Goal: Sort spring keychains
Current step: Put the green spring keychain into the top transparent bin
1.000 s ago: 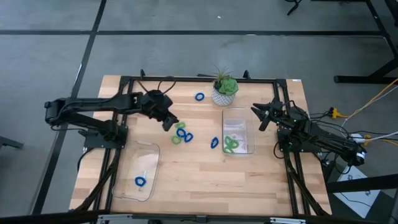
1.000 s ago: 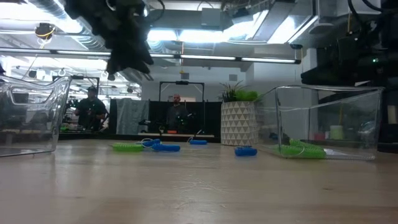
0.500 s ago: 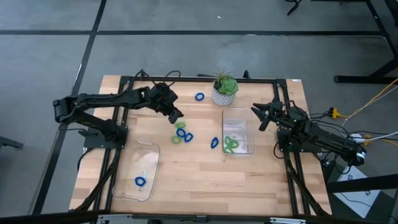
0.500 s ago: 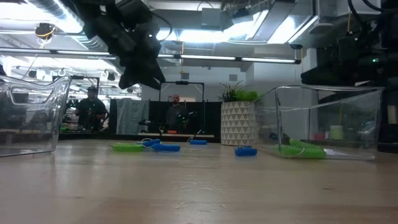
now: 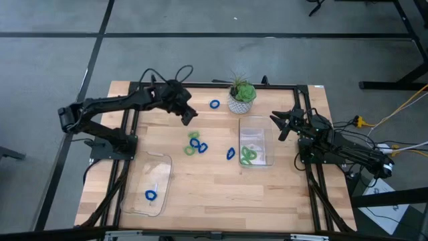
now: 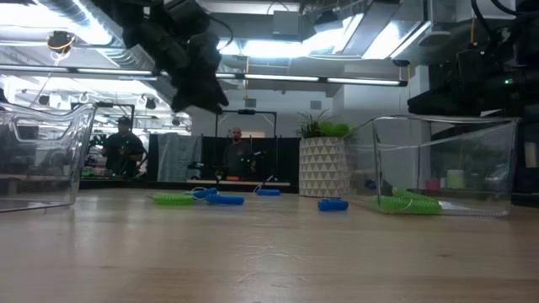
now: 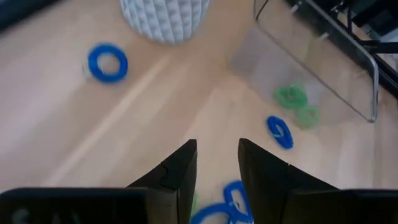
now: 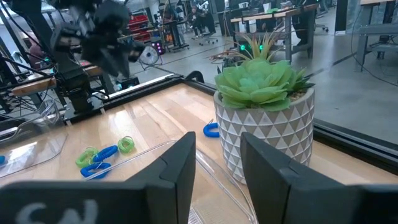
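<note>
**Left arm raised over the far side of the table, coils scattered mid-table**

At the left front of the light wooden table (image 5: 221, 194) lies a clear plastic tray (image 5: 157, 164) holding one bright blue coiled keychain (image 5: 150, 195).

The left gripper (image 5: 189, 115) hangs in the air above the bare wood toward the far side, carrying nothing — its two dark fingers (image 7: 180, 174) stand slightly parted with blue coils on the tabletop showing in the gap between them.

Just nearer than that gripper, a loose cluster of blue and light green spring keychains (image 5: 195, 144) rests on the wood, some touching one another. A lone blue coiled loop (image 5: 215, 104) lies at the far side, just beside the green potted plant in a white patterned pot (image 5: 241, 99). Another single blue spring loop (image 5: 231, 154) sits close to the left wall of the second clear tray (image 5: 256, 126), which stands right of centre and holds a small heap of light green coils (image 5: 249, 155).

The right gripper (image 5: 284, 124) waits off the tray's right side, near the table's right edge — its fingers are spread apart and empty.

Beyond the table, in the low view, two people (image 6: 124, 145) show in the room behind.
</note>
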Controlling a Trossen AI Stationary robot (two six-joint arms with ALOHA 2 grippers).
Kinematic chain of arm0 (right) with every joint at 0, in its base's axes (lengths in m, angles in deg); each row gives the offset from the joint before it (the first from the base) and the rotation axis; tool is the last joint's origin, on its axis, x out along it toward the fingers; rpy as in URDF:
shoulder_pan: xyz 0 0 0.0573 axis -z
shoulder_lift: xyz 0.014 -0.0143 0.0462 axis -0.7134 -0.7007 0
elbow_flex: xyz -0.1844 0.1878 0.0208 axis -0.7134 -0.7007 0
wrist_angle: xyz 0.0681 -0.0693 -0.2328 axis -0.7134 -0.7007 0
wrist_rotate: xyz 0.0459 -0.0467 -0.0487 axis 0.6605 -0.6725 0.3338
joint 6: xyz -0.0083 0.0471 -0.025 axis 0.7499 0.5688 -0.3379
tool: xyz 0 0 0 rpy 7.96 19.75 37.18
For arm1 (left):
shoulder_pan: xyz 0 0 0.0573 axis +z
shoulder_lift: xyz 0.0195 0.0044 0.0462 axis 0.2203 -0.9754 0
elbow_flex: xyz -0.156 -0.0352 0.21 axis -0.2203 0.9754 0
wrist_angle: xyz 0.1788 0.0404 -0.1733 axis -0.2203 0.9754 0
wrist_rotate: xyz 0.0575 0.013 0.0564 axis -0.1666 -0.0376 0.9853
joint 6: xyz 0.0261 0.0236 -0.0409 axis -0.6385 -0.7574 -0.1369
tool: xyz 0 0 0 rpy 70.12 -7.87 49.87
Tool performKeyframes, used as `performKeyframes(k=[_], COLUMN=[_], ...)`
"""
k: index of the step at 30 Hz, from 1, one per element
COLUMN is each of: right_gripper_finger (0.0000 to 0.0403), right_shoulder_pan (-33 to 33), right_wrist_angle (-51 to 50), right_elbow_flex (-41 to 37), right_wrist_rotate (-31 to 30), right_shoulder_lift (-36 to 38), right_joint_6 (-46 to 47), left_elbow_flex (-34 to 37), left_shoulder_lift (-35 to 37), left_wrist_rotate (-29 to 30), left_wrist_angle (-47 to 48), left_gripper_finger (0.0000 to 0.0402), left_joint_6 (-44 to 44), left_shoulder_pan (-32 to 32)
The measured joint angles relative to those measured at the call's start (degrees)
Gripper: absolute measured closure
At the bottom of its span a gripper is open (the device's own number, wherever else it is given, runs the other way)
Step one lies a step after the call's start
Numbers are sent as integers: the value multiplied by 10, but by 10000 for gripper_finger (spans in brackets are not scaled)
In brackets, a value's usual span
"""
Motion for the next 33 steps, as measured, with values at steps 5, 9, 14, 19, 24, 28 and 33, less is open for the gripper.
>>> performKeyframes(k=[5,9,14,19,24,28,33], right_gripper_finger=[276,276,276,276,276,276,276], right_shoulder_pan=[0,0,0,0,0,0,0], right_wrist_angle=[0,0,0,0,0,0,0], right_elbow_flex=[0,0,0,0,0,0,0], right_wrist_rotate=[0,0,0,0,0,0,0], right_shoulder_lift=[0,0,0,0,0,0,0], right_joint_6=[0,0,0,0,0,0,0], left_elbow_flex=[-52,-80,-111,-113,-113,-113,-113], left_shoulder_lift=[-30,-75,-136,-175,-194,-195,-192], left_wrist_rotate=[3,15,3,2,-2,3,10], left_wrist_angle=[45,54,75,86,109,120,148], left_gripper_finger=[288,288,288,288,288,288,288], left_joint_6=[-37,-36,-41,-30,-36,-52,-55], left_shoulder_pan=[19,25,24,14,3,0,8])
